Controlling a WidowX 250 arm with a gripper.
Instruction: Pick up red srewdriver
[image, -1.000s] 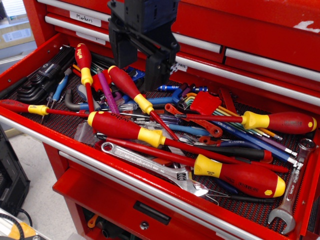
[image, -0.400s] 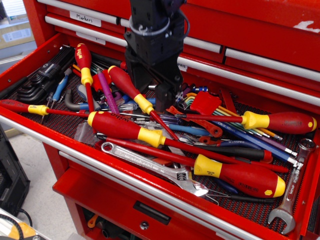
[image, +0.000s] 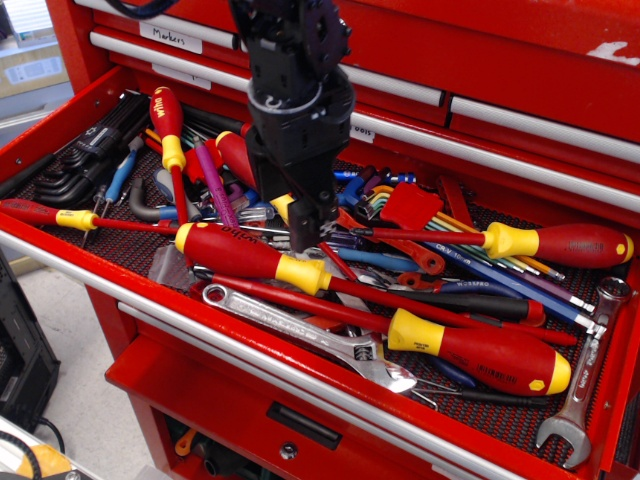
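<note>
The red screwdriver (image: 235, 252) lies across the front of the drawer, with a thick red handle, a yellow butt cap at its left end, a wide yellow collar and a long red shaft running right. My black gripper (image: 292, 228) hangs low over the tool pile, its lower fingertip just above and behind that collar. The jaws stand apart and hold nothing. A smaller red and yellow screwdriver (image: 236, 156) lies under the gripper, its collar showing between the fingers.
A similar large red screwdriver (image: 490, 357) lies at front right and another (image: 570, 244) at right. An adjustable wrench (image: 300, 333), a spanner (image: 585, 385), hex keys (image: 430, 215) and slim screwdrivers (image: 60, 217) crowd the red drawer (image: 60, 115).
The gripper has come down and slightly forward from above the drawer's back edge to just over the pile, turning about its axis as it went.
</note>
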